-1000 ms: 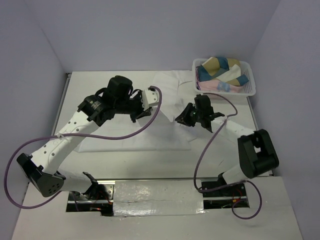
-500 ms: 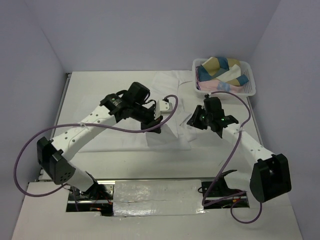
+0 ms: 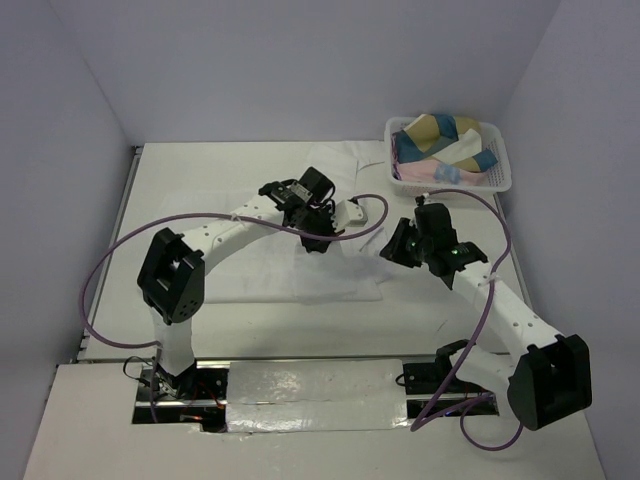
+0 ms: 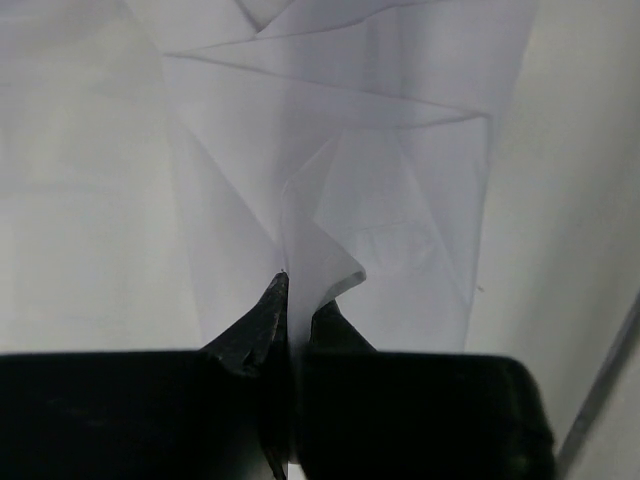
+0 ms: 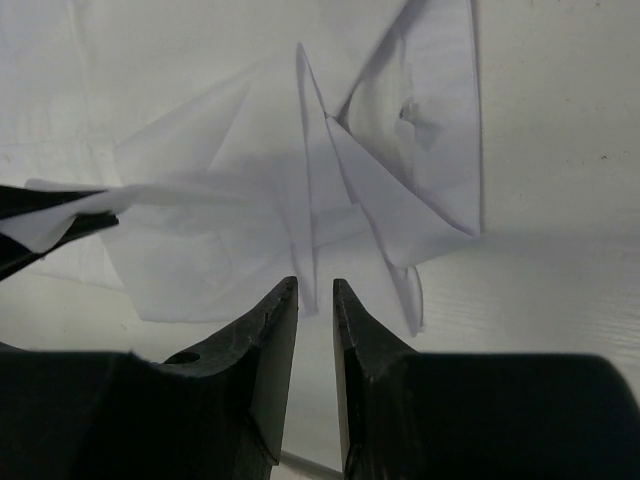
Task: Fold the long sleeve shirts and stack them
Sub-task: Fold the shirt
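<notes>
1. Left wrist view first: the left jaws are pressed together on a raised flap of the white shirt (image 4: 400,190), with the cloth pinched right at their tips. The rest is spread flat on the tabletop (image 4: 570,200) ahead of them.
2. Over to the right wrist: the right jaws stand only a narrow slot apart, and a sharp crease of the shirt runs straight toward that slot. No cloth is caught in there.
3. Off to the left of the right jaws, the other pair shows at the frame edge with its white flap, so both pairs are near each other over one garment.
4. From above, the shirt lies beneath and between both pairs, partly folded with its layers overlapping. A basket (image 3: 500,180) of coloured cloth sits well beyond the right jaws.
5. Handling call: this is thin, light, floppy cloth. It should sag wherever it is unsupported, and a single pinch will likely drag it into a ridge. Breakage is no worry, though the layers may slide over each other.
6. Best hold, I'd say, is an edge or corner of a fold, taking all the layers. Space the two pairs along that same edge so the fold comes over straight.
</notes>
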`<action>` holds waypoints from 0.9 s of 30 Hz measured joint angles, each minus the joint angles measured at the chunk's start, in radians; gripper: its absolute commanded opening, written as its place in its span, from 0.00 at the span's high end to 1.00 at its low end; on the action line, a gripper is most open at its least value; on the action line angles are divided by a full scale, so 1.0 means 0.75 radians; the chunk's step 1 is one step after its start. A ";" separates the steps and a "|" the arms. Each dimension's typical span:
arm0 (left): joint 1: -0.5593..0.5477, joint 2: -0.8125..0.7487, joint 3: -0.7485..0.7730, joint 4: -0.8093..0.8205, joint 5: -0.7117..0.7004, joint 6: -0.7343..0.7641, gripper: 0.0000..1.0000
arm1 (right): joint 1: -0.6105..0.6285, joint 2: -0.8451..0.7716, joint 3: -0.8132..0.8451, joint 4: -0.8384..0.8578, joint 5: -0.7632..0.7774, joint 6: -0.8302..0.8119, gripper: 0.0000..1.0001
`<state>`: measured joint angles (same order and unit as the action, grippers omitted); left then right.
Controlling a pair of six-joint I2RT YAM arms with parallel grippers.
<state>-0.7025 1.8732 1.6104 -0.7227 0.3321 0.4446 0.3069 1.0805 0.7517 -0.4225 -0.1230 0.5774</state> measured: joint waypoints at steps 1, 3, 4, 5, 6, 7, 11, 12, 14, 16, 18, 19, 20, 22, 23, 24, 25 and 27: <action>0.001 0.009 0.000 0.008 -0.033 0.001 1.00 | 0.000 -0.001 -0.001 -0.005 0.002 0.000 0.71; 0.002 0.020 0.000 0.039 -0.097 0.001 0.99 | 0.000 -0.001 -0.001 -0.013 0.004 0.000 0.72; 0.003 0.024 0.000 0.057 -0.122 0.001 0.96 | 0.000 -0.001 -0.001 -0.014 0.003 0.000 0.72; 0.004 0.027 0.000 0.073 -0.145 0.001 0.95 | 0.000 -0.001 -0.001 -0.014 -0.001 0.000 0.72; 0.005 0.029 0.000 0.085 -0.163 0.001 0.94 | 0.000 -0.001 -0.001 -0.014 -0.002 0.000 0.72; 0.005 0.032 0.000 0.099 -0.181 0.001 0.93 | 0.000 0.000 -0.001 -0.014 -0.002 0.000 0.72; 0.005 0.032 -0.003 0.148 -0.230 0.013 0.91 | 0.000 0.004 -0.001 -0.013 0.001 -0.005 0.72; 0.005 0.032 -0.008 0.161 -0.233 0.022 0.91 | 0.000 0.006 -0.001 -0.013 0.002 -0.008 0.72; 0.005 0.033 -0.030 0.183 -0.233 0.028 0.89 | 0.000 0.011 -0.001 -0.014 0.004 -0.014 0.72; 0.001 0.033 -0.064 0.202 -0.231 0.027 0.88 | 0.000 0.012 -0.005 -0.013 0.005 -0.018 0.71; -0.008 0.037 -0.092 0.210 -0.230 0.028 0.85 | 0.000 0.012 -0.013 -0.012 0.005 -0.019 0.71; -0.014 0.041 -0.106 0.214 -0.228 0.028 0.81 | 0.000 0.011 -0.020 -0.010 0.006 -0.019 0.72; -0.021 0.046 -0.120 0.220 -0.225 0.028 0.79 | 0.000 0.010 -0.028 -0.008 0.006 -0.019 0.72; -0.032 0.057 -0.133 0.226 -0.208 0.033 0.72 | 0.000 0.007 -0.044 -0.009 0.007 -0.019 0.71; -0.036 0.060 -0.138 0.226 -0.191 0.037 0.69 | 0.000 0.004 -0.052 -0.010 0.008 -0.019 0.72; -0.041 0.060 -0.143 0.226 -0.176 0.041 0.66 | 0.000 0.001 -0.057 -0.014 0.009 -0.019 0.72; -0.047 0.060 -0.146 0.224 -0.158 0.045 0.60 | 0.000 -0.005 -0.062 -0.015 0.010 -0.019 0.71; -0.058 0.060 -0.150 0.215 -0.115 0.074 0.56 | 0.000 -0.022 -0.071 -0.018 0.011 -0.020 0.71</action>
<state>-0.7460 1.9179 1.4979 -0.5617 0.2455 0.5003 0.3069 1.0637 0.6987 -0.4362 -0.1146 0.5625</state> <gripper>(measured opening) 0.392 0.284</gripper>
